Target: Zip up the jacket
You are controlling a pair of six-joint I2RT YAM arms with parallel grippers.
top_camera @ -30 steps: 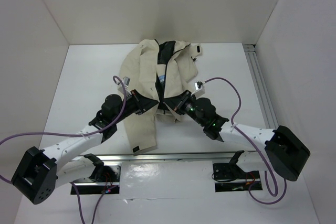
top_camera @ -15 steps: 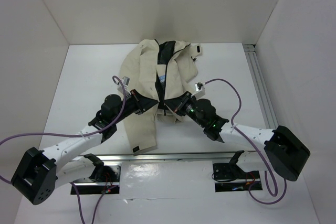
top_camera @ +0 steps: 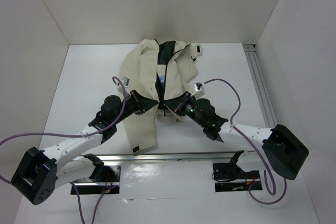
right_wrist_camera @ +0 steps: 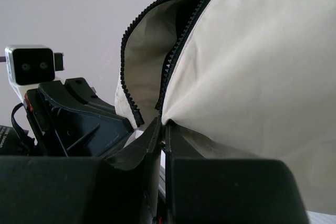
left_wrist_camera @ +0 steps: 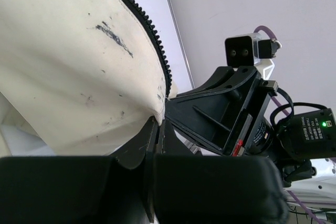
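Pressed together with no gap showing, and nipping the bottom corner of one front panel of the large cream long-sleeved fabric jacket (top_camera: 139,72), right where its row of black zipper teeth (left_wrist_camera: 154,38) runs out: thus the black fingertips of the left gripper (left_wrist_camera: 157,127). Likewise at the right gripper (right_wrist_camera: 163,125), closed down onto the lower corner of the opposite panel, with both toothed edges parted and gaping just above the pinch. Held so, most likely, to bring the two zip ends side by side and taut at the hem, ready for seating one into the other. No slider or pull made out in either wrist view. Seen from above, set nose to nose and nearly touching, left gripper at 9 o'clock of the hem gap, right gripper at 3 o'clock. Outward from there, spread flat on the white table (top_camera: 84,72), collar toward 12 o'clock and hem toward 6 o'clock, front open in a narrow V onto black lining (top_camera: 167,51) and a small white-blue label (top_camera: 162,80). Not zipped at all yet, judging by that open front. No containers anywhere in view, so nothing sitting inside anything.
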